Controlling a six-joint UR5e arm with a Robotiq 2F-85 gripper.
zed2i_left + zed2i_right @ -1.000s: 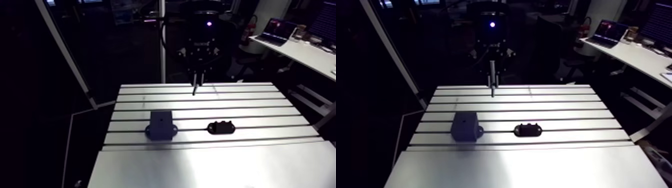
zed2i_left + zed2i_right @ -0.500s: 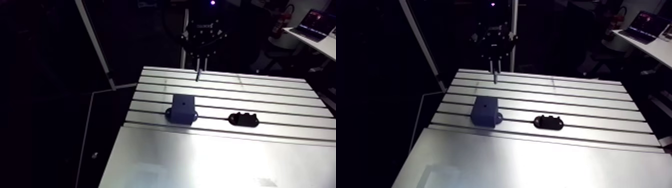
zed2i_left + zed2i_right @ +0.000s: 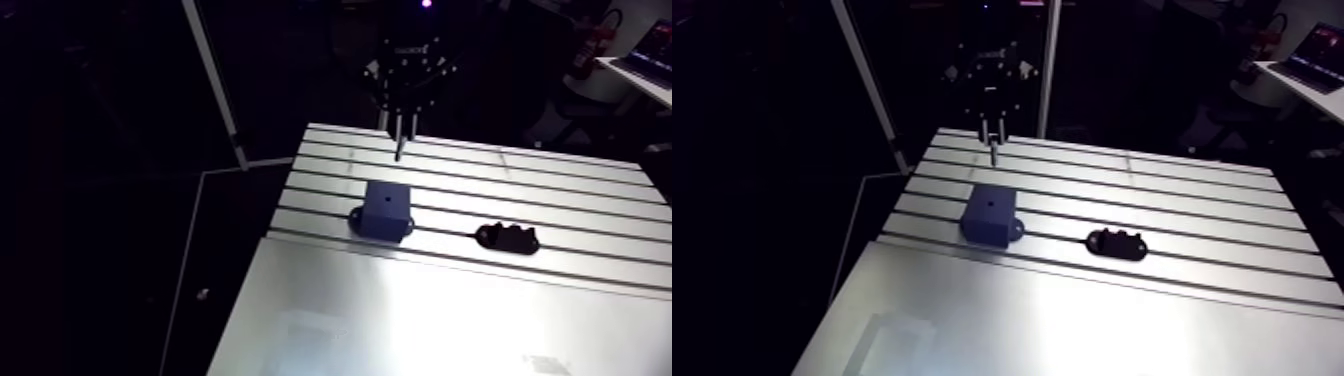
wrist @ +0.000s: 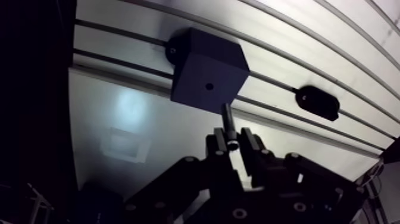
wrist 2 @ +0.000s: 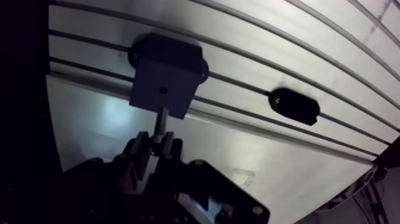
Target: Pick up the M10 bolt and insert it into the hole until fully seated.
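Count on the slotted tabletop (image 3: 420, 320): one dark blue block (image 3: 387, 208) bearing one hole (image 4: 209, 86), one black oblong part (image 3: 510, 238), and one bolt (image 4: 227, 119), pinched by the one two-fingered gripper (image 4: 233, 142).

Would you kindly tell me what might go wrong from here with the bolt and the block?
First, the slim metal bolt, clamped in the gripper, is not yet above the small round hole atop the dark blue block; lowering now would likely hit its face or the slotted aluminium table. Second, the hole looks hardly wider than the bolt, so slight tilt might jam it before seating.
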